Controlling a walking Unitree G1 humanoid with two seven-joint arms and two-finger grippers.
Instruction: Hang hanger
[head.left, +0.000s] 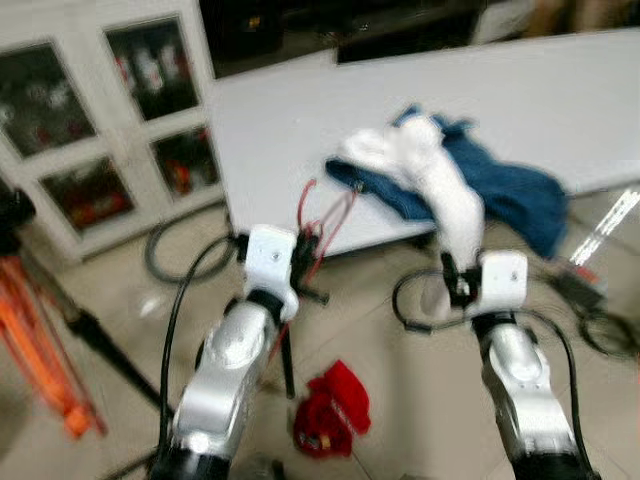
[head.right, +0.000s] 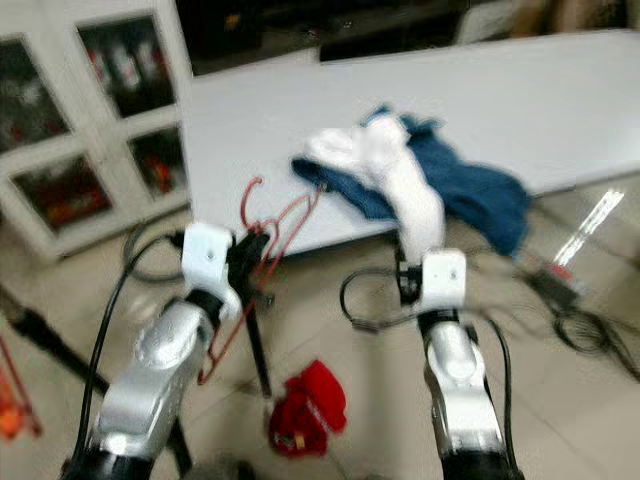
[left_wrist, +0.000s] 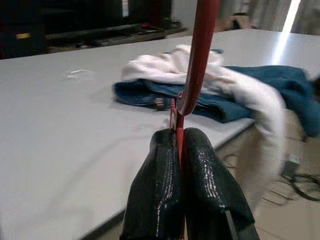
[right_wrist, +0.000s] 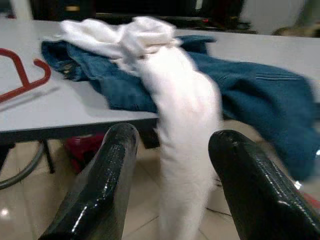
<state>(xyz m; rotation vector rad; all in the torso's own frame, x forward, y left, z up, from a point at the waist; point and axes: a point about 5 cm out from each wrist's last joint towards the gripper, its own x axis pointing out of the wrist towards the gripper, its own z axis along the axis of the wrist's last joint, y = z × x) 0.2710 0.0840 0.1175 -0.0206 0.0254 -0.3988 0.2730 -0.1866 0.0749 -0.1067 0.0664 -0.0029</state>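
A red wire hanger (head.left: 322, 213) is pinched in my left gripper (head.left: 312, 250), held up in front of the near edge of the white table (head.left: 400, 100). In the left wrist view the two black fingers (left_wrist: 160, 170) are pressed together on the hanger's wire (left_wrist: 200, 55). A white garment (head.left: 440, 180) lies on a blue denim piece (head.left: 510, 190) on the table, and one white sleeve droops over the edge. My right gripper (head.left: 455, 275) is open just short of that sleeve (right_wrist: 180, 115), which hangs beyond its spread fingers.
A white cabinet (head.left: 100, 110) with glass doors stands at the left. On the tiled floor lie a red cloth (head.left: 330, 405), black cables (head.left: 600, 325) and an orange tripod leg (head.left: 40, 330). A black stand leg (head.left: 288, 365) rises under the table edge.
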